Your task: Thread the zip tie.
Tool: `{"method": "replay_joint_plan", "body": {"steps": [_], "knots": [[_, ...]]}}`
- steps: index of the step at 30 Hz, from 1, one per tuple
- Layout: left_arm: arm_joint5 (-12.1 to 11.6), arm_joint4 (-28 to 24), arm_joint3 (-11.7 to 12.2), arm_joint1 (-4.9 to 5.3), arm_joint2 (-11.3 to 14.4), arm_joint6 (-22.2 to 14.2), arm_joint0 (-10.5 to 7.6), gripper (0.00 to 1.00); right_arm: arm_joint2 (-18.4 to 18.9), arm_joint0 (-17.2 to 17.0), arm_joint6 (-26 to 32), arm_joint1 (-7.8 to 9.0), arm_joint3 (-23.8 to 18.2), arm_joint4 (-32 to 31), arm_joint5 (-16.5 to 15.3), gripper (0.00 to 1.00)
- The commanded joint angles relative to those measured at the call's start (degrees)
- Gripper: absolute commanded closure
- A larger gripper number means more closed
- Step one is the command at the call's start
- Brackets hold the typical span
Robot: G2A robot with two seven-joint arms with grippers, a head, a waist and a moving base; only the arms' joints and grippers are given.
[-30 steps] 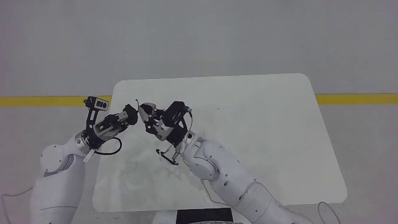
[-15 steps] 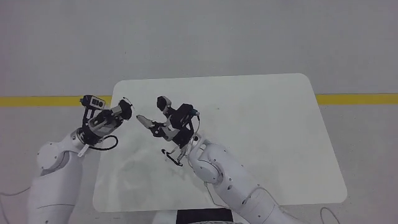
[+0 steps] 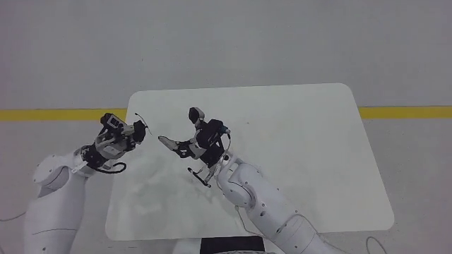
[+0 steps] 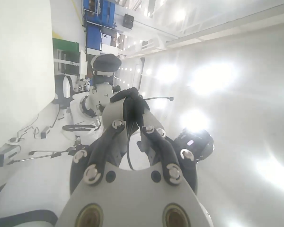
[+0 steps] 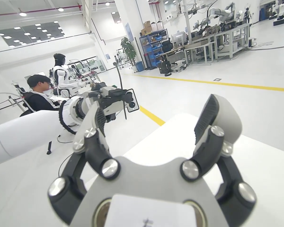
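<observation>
Zip tie is now in one gripper only! A second ago the two grippers were nose to nose at the left-centre of the top view. Then the right gripper let go, and its jaws now stand spread wide with nothing between them. It hangs over the left part of the white table. The left gripper has barely moved, its fingers just over the table's left rim. Its jaws are pressed together, pinching the black tie. In the right wrist view the tie stands up as a straight strip through those closed pads, upper left of centre, one end above and one below. I can't make out a closed loop anywhere. My read: this split is a release for a fresh grip, not a finish. The threading looks not yet done, and the grippers are now only a little apart.
</observation>
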Motion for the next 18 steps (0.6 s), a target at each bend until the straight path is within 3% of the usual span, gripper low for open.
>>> {"method": "replay_joint_plan", "body": {"steps": [1,2,4,5,9,14,18], "knots": [[0.01,0.0,0.0,0.0,0.0,0.0,0.0,1.0,0.0,0.0,0.0,0.0,0.0,0.0,0.0,0.0],[0.01,0.0,0.0,0.0,0.0,0.0,0.0,1.0,0.0,0.0,0.0,0.0,0.0,0.0,0.0,0.0],[2.51,-2.67,0.49,-0.16,0.54,2.92,-0.03,1.0,-0.02,0.07,0.22,0.03,-0.03,-0.46,0.11,0.0],[3.75,-3.7,0.57,-0.15,0.57,3.67,-0.06,1.0,-0.31,0.57,1.43,0.21,-0.29,-3.62,0.32,0.0],[12.67,-11.15,1.58,-0.06,0.52,4.1,0.53,1.0,-1.59,1.39,3.09,0.94,-1.98,-14.2,-0.06,0.0],[12.86,-19.38,3.08,0.67,3.82,5.0,1.88,1.0,-2.32,1.91,2.53,1.29,-2.25,-18.97,-0.15,0.0],[12.86,-23.3,3.18,2.37,6.61,6.27,2.59,1.0,-5.02,5.52,2.73,1.9,-1.7,-19.49,-1.17,0.0]]}}
